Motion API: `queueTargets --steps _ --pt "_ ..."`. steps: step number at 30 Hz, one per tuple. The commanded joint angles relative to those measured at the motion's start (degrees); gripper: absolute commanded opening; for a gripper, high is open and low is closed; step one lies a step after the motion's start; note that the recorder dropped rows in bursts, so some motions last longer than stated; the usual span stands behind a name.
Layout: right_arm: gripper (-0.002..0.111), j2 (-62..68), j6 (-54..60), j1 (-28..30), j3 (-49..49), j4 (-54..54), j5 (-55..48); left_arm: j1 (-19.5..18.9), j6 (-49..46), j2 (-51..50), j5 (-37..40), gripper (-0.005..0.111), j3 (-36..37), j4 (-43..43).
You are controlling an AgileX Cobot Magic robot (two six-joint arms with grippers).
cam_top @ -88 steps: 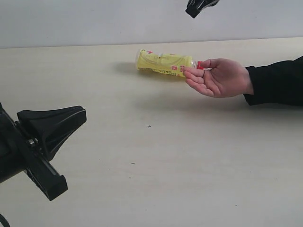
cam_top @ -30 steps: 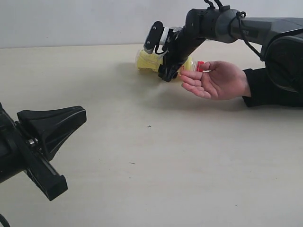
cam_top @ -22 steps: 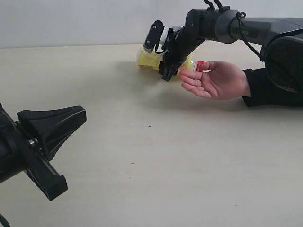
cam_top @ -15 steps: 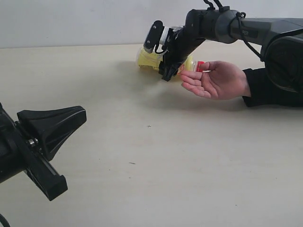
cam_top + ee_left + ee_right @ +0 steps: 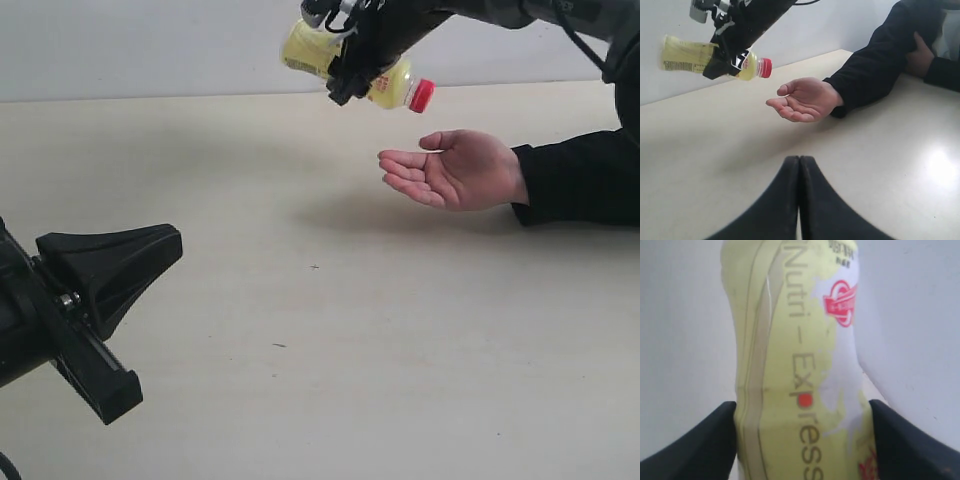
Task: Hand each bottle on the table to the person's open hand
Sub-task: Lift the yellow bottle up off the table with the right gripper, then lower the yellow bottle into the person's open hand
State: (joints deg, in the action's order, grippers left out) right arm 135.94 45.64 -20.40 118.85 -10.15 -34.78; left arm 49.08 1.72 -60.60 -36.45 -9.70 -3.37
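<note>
The yellow bottle (image 5: pixel 305 48) with its red cap (image 5: pixel 421 95) hangs in the air above the table (image 5: pixel 300 300), lying nearly level. My right gripper (image 5: pixel 345 45) is shut on its body; the same bottle (image 5: pixel 795 365) fills the right wrist view between the two black fingers (image 5: pixel 687 442). The person's open hand (image 5: pixel 450 168), palm up with a black sleeve, is held over the table, below and to the right of the cap. In the left wrist view the bottle (image 5: pixel 685 55) and hand (image 5: pixel 805 100) show ahead of my left gripper (image 5: pixel 799 159), which is shut and empty at the bottom centre. No other bottle is in view.
The person's black-sleeved forearm (image 5: pixel 590 175) is held over the table's right side. A pale wall (image 5: pixel 150 45) stands behind the table's far edge. My left gripper's black body (image 5: pixel 80 300) fills the lower left of the exterior view.
My right gripper has lifted the yellow bottle off the table, up and clear of the fingertips it lay against. The hand and my left arm have not moved.
</note>
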Motion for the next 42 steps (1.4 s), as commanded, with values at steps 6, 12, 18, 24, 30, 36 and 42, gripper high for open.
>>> queueTargets --steps 6,12,18,24,30,36,42 --pt "0.0 -14.3 -32.0 -0.2 0.5 5.2 -16.1 0.1 -0.2 0.3 0.0 0.001 0.2 -0.2" --pt "0.0 -17.1 -40.9 -0.2 0.5 10.8 -24.5 0.1 -0.2 0.3 0.0 0.001 0.2 -0.2" --pt "0.0 -17.3 -46.1 -0.2 0.2 10.7 -28.8 0.1 -0.2 0.3 0.0 0.001 0.2 -0.2" --pt "0.0 -20.1 -47.8 -0.2 -5.4 10.5 -29.4 0.1 -0.2 0.3 0.0 0.001 0.2 -0.2" --pt "0.0 -27.2 -48.9 -0.2 -18.4 10.5 -21.6 0.1 -0.2 0.3 0.0 0.001 0.2 -0.2" --pt "0.0 -32.1 -52.7 -0.2 -35.6 10.1 -8.3 0.1 -0.2 0.3 0.0 0.001 0.2 -0.2" --pt "0.0 -32.1 -58.6 -0.2 -43.2 12.4 4.8 0.1 -0.2 0.3 0.0 0.001 0.2 -0.2"
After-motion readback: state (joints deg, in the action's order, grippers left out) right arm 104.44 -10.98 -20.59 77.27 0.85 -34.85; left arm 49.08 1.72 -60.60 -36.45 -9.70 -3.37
